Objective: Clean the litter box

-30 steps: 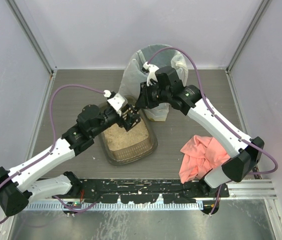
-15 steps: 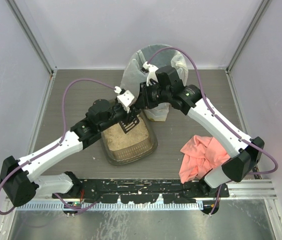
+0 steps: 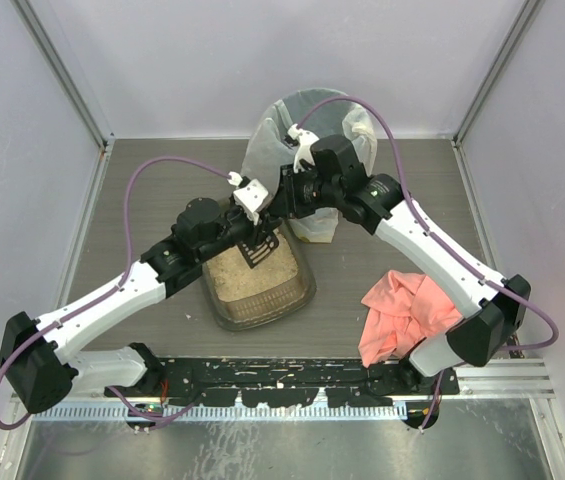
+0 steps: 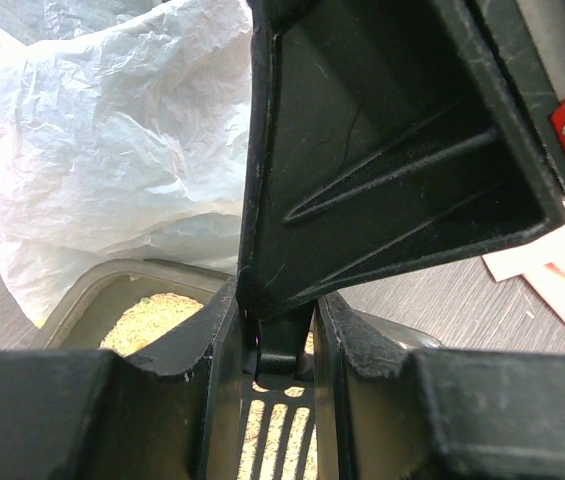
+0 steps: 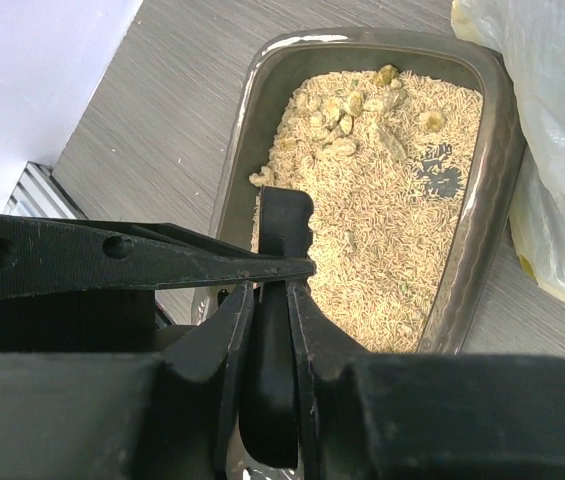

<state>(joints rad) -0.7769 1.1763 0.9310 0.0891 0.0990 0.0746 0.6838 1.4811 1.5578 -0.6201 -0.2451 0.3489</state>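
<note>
**Tan litter, clumps not yet lifted: the job is well short of done**

Pale lilac walls (image 3: 262, 60) close in the work cell on three sides. Under them lies a grey wood-grain table (image 3: 142, 200), with a metal rail along its near edge.

At the back stands a tall bin lined with a white bag (image 3: 262, 140). Yellowish patches low in the bag suggest some waste is in it.

The litter box (image 3: 307, 290) sits mid-table, just in front of the bin and between the two arms. A layer of tan granules covers most of its floor. A crumpled pink cloth (image 3: 402, 310) lies apart from it, to the right.

Both arms meet over the far end of the tray:

- **Right gripper** (image 5: 270, 300): clamped on the handle of a black slotted scoop (image 3: 260, 250).
- **Left gripper** (image 4: 277, 330): its jaws are drawn in around the scoop's narrow neck, gripping it as far as I can tell. This looks like a hand-over of the tool.

The scoop hangs above the litter, and no load can be seen on it.

Yellowish clumps (image 5: 337, 105) are heaped at one end of the tray, beside a small bare patch. Those clumps have yet to be sifted out and tipped into the bin, and any wiping with the cloth would follow.
</note>
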